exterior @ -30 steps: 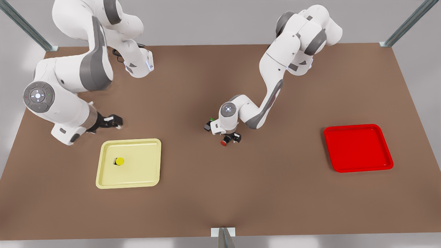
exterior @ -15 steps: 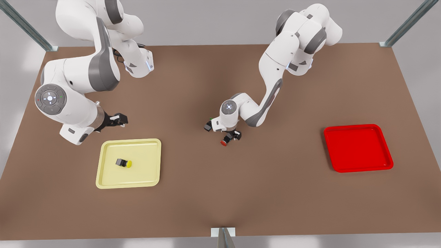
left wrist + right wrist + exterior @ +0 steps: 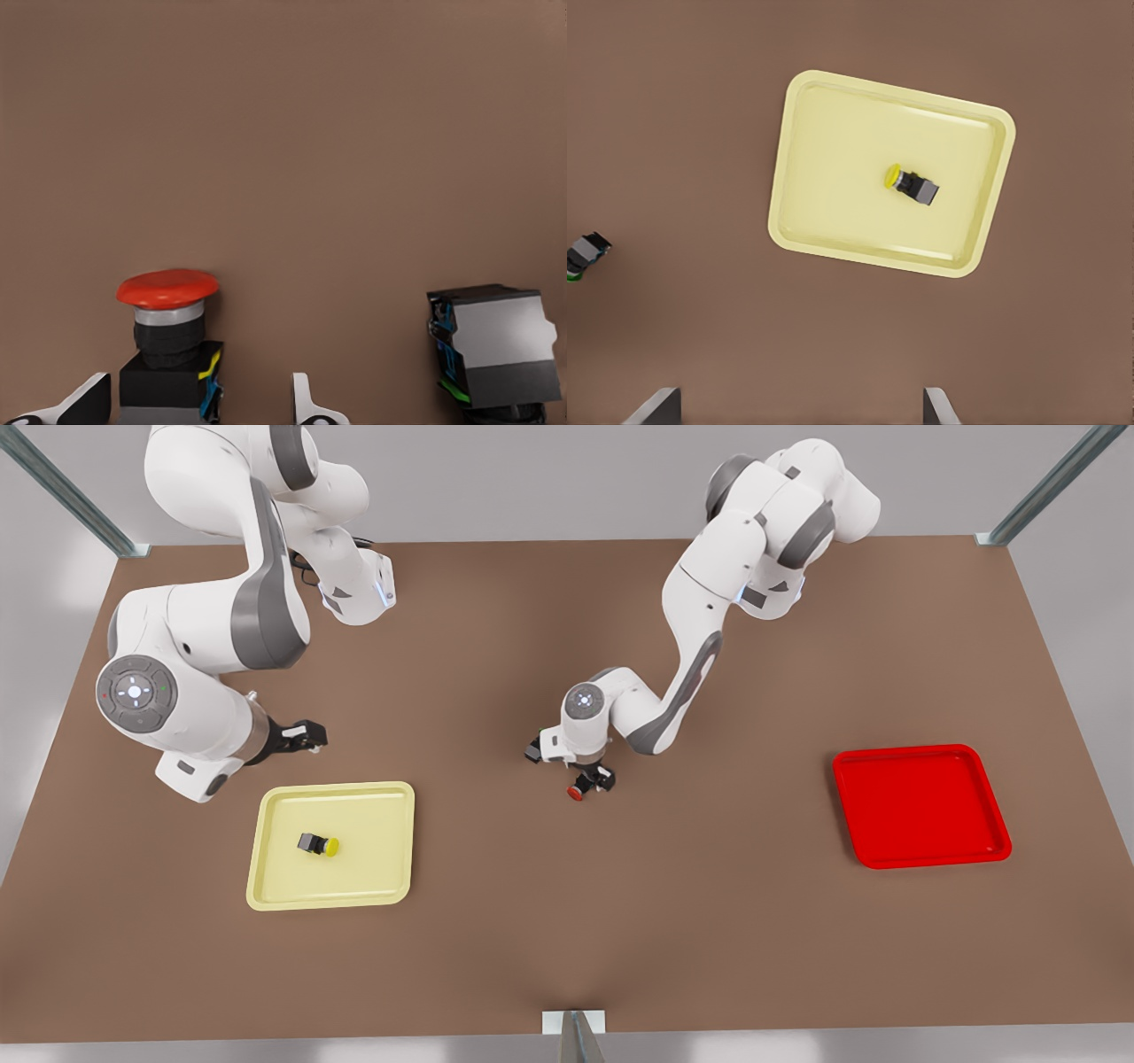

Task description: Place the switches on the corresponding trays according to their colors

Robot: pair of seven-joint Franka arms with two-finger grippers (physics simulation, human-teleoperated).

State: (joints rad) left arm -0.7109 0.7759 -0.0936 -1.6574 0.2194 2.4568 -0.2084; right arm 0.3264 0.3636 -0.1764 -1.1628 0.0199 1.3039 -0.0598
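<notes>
Brown table (image 3: 496, 921) seen from above, with my two white arms reaching over it. My left pincer (image 3: 592, 778) is low near the table's middle, pointing straight down. Its fingertips (image 3: 306, 403) stand spread on either side of the red switch (image 3: 577, 792), which lies on its side on the table. In the left wrist view there is a gap between the switch's dark body and the finger on one side, so I am not gripping it; on the other side I cannot tell whether the finger touches. Just beside my left pincer lies a green switch (image 3: 492, 350), tipped on its side on the table.

My right pincer (image 3: 301, 737) hangs over bare table just beyond the far edge of the yellow tray (image 3: 266, 886), toward the front view's left. In the right wrist view its two fingertips (image 3: 656, 409) stand wide apart with nothing between them. That arm waits.

Inside the yellow tray, near its middle, the yellow switch (image 3: 317, 845) lies on its side, its yellow cap pointing toward the front view's right.

Well apart, near the front view's right edge of the table, sits the red tray (image 3: 921, 806).
</notes>
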